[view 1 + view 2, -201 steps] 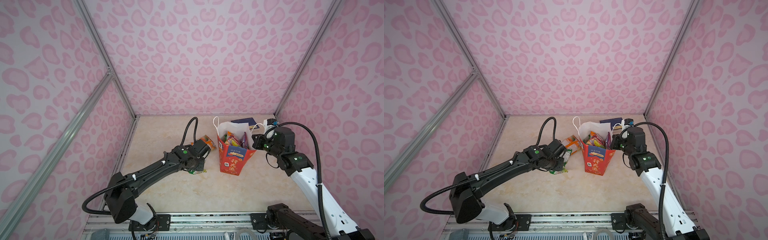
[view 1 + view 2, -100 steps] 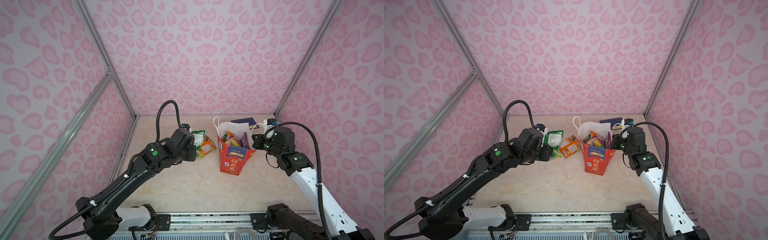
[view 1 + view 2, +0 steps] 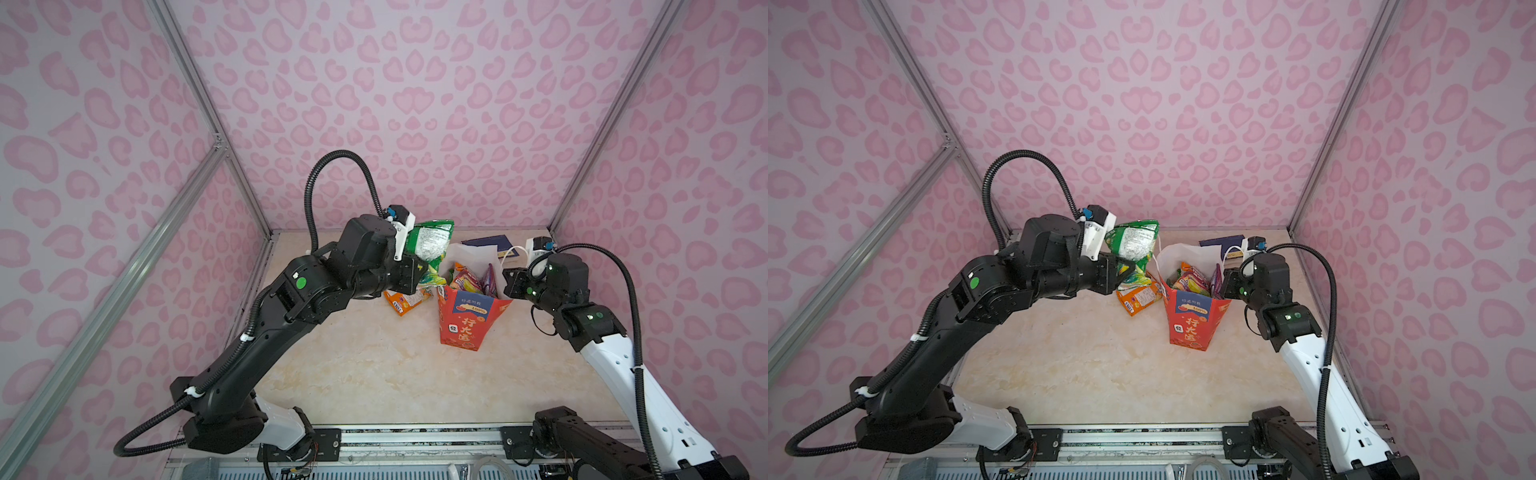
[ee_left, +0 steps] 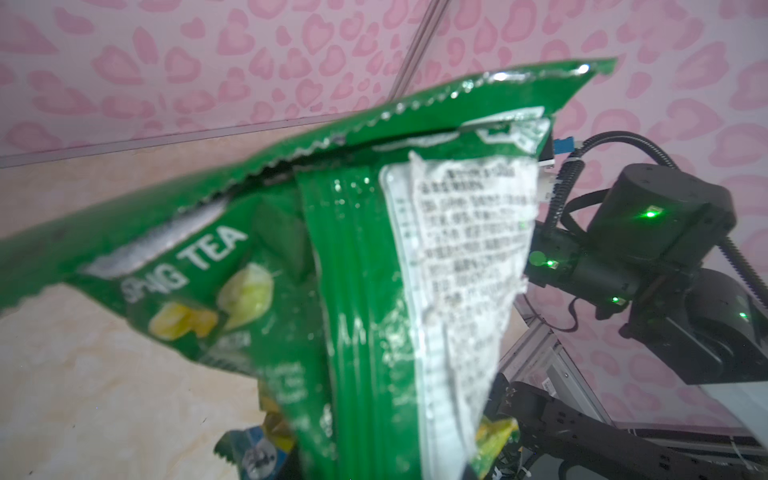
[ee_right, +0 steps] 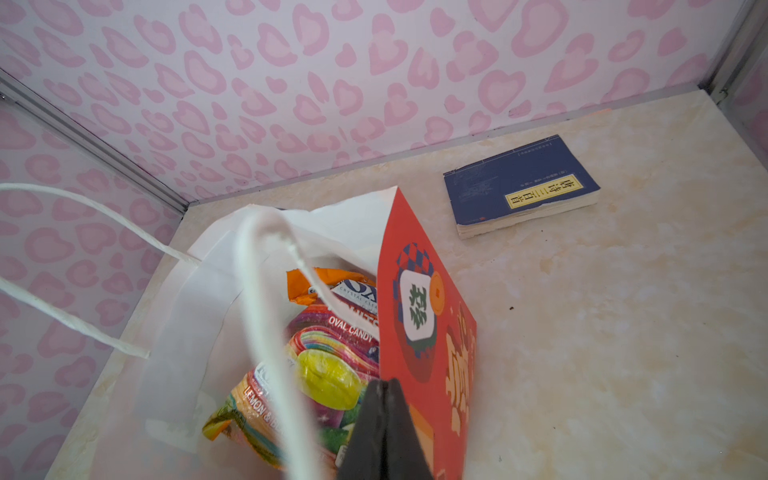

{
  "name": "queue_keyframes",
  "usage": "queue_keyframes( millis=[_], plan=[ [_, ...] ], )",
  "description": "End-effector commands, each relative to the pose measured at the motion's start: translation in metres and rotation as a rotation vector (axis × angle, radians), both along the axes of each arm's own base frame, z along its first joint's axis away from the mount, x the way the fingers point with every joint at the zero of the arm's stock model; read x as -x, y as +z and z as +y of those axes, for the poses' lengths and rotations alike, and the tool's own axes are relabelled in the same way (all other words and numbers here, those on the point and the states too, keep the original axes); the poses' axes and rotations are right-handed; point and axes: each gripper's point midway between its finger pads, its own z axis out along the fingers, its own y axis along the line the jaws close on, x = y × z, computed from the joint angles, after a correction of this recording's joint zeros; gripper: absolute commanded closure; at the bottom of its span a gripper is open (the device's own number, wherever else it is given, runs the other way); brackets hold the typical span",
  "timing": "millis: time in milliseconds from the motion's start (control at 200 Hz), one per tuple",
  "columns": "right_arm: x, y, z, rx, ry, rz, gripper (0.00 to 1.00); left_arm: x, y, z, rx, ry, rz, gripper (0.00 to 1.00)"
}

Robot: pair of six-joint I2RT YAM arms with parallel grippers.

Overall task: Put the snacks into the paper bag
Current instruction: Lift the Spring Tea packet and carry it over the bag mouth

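My left gripper [image 3: 420, 272] [image 3: 1121, 270] is shut on a green snack [image 3: 430, 245] [image 3: 1136, 243], held up in the air just left of the paper bag's mouth. In the left wrist view this is a packet with a white label [image 4: 361, 291] and "TEA" print [image 4: 187, 266]; it hides the fingers. One orange snack [image 3: 405, 301] lies on the table under it. The red paper bag [image 3: 469, 320] [image 5: 428, 316] stands open with several snacks [image 3: 467, 282] [image 5: 328, 374] inside. My right gripper [image 3: 510, 282] [image 5: 384, 409] is shut on the bag's right rim.
A dark blue book [image 3: 488, 241] [image 5: 521, 187] lies behind the bag near the back wall. White cord handles [image 5: 257, 291] loop over the bag's mouth. Pink patterned walls close in the marble table [image 3: 374, 365] on three sides.
My left arm has lifted the green packet off the table and swung it up and back, to beside the bag's mouth. The right arm and the bag have stayed still.
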Motion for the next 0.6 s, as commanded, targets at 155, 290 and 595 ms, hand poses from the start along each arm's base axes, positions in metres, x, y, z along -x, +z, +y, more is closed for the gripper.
queue_keyframes(
  millis=[155,290,595],
  plan=[
    [-0.001,0.002,0.002,0.003,0.012,-0.012,1.0,0.004,0.02,-0.074,0.016,-0.169,-0.065,0.79],
    [0.0,0.003,0.002,0.002,0.011,-0.016,1.0,-0.004,0.003,-0.103,-0.026,-0.202,-0.052,0.79],
    [0.0,0.003,0.003,0.0,0.017,-0.015,1.0,-0.043,-0.05,-0.123,-0.176,-0.115,-0.071,0.79]
  ],
)
